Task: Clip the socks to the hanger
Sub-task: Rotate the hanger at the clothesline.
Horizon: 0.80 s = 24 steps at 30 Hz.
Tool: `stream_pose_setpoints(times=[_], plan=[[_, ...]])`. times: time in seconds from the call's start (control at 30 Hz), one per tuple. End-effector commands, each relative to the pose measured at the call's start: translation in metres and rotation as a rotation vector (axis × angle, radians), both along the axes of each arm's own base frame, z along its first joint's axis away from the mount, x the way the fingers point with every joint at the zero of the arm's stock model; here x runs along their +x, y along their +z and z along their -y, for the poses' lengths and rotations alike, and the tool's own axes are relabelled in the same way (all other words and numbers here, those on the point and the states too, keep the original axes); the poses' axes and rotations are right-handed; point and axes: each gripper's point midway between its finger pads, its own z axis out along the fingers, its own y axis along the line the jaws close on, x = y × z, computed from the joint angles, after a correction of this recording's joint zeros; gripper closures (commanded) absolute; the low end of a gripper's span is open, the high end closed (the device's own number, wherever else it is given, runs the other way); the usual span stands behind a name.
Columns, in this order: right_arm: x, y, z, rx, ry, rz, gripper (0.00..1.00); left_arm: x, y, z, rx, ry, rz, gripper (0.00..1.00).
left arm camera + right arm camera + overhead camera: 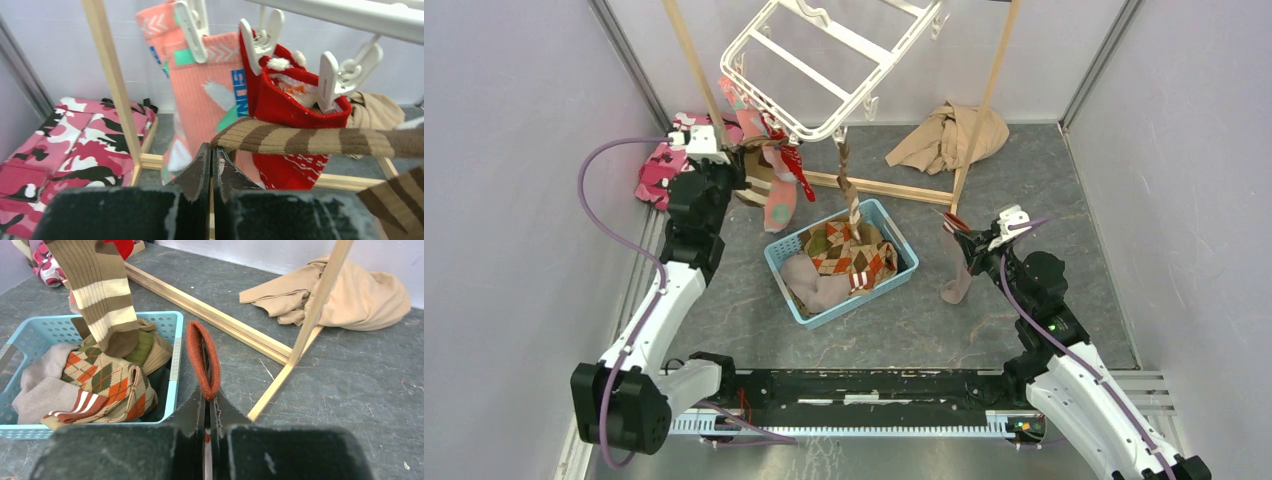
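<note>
The white hanger (824,60) hangs tilted at the back, with a pink sock (205,95) and a red sock (290,105) pegged in its clips (192,27). My left gripper (212,150) is just below them, shut on the end of a brown-striped sock (310,140) that stretches off to the right. My right gripper (207,400) sits right of the basket, shut on a sock with a rust-orange cuff (203,360); the sock (959,280) dangles under the gripper. The blue basket (784,270) holds an argyle sock (105,380) and a taupe sock (35,385).
A thin wooden pole rack (884,187) stands behind the basket, its foot running along the floor. Behind it lies a beige cloth (944,140). A pink camouflage garment (659,170) lies against the left wall. Walls close in on both sides.
</note>
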Motion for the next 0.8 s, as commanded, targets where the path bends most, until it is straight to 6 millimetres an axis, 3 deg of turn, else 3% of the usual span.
stream_pose_setpoints(times=[0.0,0.37,0.77], plan=[[-0.002,0.019,-0.012,0.008,0.076,0.068,1.00,0.012,0.043,-0.016,-0.083,0.003,0.094,0.98],[-0.003,0.018,-0.024,0.001,0.142,0.062,1.00,0.053,0.065,-0.077,-0.168,0.100,0.121,0.98],[-0.005,0.016,-0.031,-0.001,0.189,0.053,1.00,0.097,0.071,-0.095,-0.184,0.112,0.101,0.98]])
